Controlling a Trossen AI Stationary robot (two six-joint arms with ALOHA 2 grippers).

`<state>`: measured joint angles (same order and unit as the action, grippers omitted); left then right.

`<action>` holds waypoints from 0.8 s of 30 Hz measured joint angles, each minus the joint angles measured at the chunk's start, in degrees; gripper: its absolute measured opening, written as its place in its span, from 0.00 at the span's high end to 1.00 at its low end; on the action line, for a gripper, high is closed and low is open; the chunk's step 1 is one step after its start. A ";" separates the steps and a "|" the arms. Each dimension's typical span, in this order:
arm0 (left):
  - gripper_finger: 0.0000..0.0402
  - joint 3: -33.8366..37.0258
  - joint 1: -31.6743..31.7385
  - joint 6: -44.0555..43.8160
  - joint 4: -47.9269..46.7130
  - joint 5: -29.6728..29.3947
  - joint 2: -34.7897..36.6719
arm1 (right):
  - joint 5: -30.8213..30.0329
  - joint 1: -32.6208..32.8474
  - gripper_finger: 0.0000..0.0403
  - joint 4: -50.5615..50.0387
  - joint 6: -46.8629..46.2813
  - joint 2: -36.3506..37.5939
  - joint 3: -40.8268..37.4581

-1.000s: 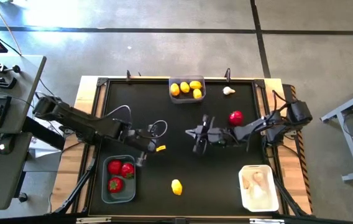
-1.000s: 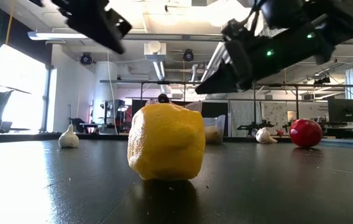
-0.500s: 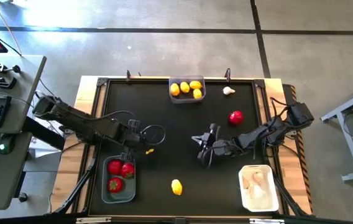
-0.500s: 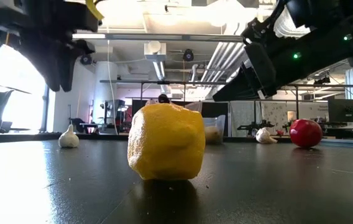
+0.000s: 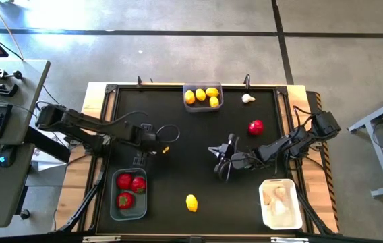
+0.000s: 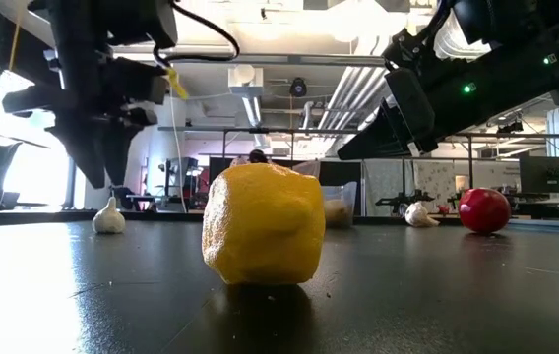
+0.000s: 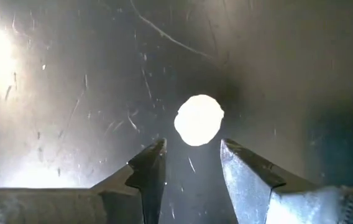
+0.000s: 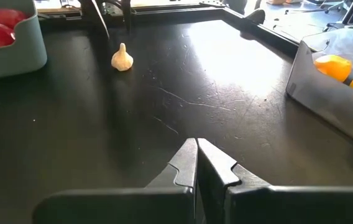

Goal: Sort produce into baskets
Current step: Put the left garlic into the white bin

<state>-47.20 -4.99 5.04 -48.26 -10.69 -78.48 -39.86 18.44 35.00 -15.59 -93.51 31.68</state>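
left gripper (image 7: pixel 189 165) hangs over the left part of the table (image 5: pixel 178 128), jaws spread, a pale garlic bulb (image 7: pixel 199 119) lying on the mat beyond its tips. right gripper (image 8: pixel 196 163) sits at mid-table, jaws pressed together, empty. a lemon (image 5: pixel 191 202) lies loose near the front edge; a tomato (image 5: pixel 256 126) lies right of centre.

Open mat mid-table; lone lemon (image 5: pixel 191 202) obstructs front centre.
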 joint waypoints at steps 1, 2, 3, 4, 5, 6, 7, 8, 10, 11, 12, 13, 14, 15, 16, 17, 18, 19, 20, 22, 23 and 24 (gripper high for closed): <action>0.66 0.32 0.52 0.83 0.88 0.76 0.00 | 0.00 0.00 1.00 0.00 0.02 0.00 0.00; 0.66 0.56 1.14 1.47 1.21 1.93 0.00 | 0.02 0.00 1.00 0.00 0.02 0.00 0.00; 0.66 0.85 1.81 2.01 1.22 3.27 0.00 | 0.02 0.00 1.00 0.00 0.01 0.00 0.00; 0.66 1.25 2.42 2.43 1.55 4.23 0.00 | 0.02 0.00 1.00 0.00 0.00 0.00 0.02; 0.66 1.67 2.96 2.58 2.08 4.70 0.00 | 0.02 0.00 1.00 0.00 0.00 0.00 0.00; 0.66 2.11 3.49 2.66 2.69 5.07 0.00 | 0.02 0.00 1.00 0.00 0.02 0.00 0.02; 0.66 2.59 3.92 2.71 3.30 5.46 0.00 | 0.02 0.00 1.00 -0.01 0.07 0.00 0.02; 0.66 2.98 4.28 2.72 3.68 5.82 0.00 | 0.04 0.00 1.00 0.00 0.07 0.00 0.02; 0.67 3.46 4.70 2.78 4.57 6.42 0.00 | 0.04 0.00 1.00 0.00 0.06 -0.02 0.02; 0.67 3.48 4.82 3.07 5.05 6.92 0.00 | 0.04 0.00 1.00 -0.01 0.12 -0.02 0.02; 0.68 3.45 4.95 3.20 5.64 7.43 0.00 | 0.05 0.00 1.00 0.00 0.13 -0.02 0.02; 0.68 3.45 5.05 3.26 6.22 7.54 0.00 | 0.05 0.00 1.00 0.00 0.12 -0.02 0.02; 0.69 3.45 5.16 3.36 6.56 7.68 0.00 | 0.07 0.00 1.00 0.00 0.13 -0.02 0.02; 0.70 3.45 5.40 3.63 6.63 7.70 0.00 | 0.07 0.00 1.00 -0.02 0.13 -0.02 0.02; 0.71 3.45 5.66 4.00 6.59 7.70 0.00 | 0.07 0.00 1.00 0.00 0.07 -0.02 0.02; 0.72 3.45 6.00 4.19 6.59 7.72 -0.02 | 0.07 0.00 1.00 0.00 0.04 -0.02 0.02; 0.73 3.45 6.34 4.29 6.59 7.72 -0.18 | 0.10 0.00 1.00 -0.02 0.03 -0.02 0.02; 0.74 3.45 6.73 4.55 6.53 7.72 -0.29 | 0.11 0.00 1.00 0.00 0.02 -0.02 0.02; 0.75 3.45 7.09 4.63 6.34 7.70 -0.33 | 0.13 0.00 1.00 -0.01 0.02 -0.02 0.02; 0.76 3.45 7.77 4.65 6.26 7.78 -0.43 | 0.26 0.00 1.00 -0.02 0.00 -0.02 0.02; 0.77 3.45 8.10 4.68 6.33 8.29 -0.53 | 0.26 0.00 1.00 -0.02 0.00 -0.02 0.02; 0.77 3.45 8.40 4.68 6.22 9.04 -0.61 | 0.26 0.00 1.00 -0.01 -0.01 -0.02 0.02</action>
<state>-43.75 3.41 9.72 -42.04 -1.65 -79.08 -39.59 18.44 34.99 -15.60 -93.54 31.70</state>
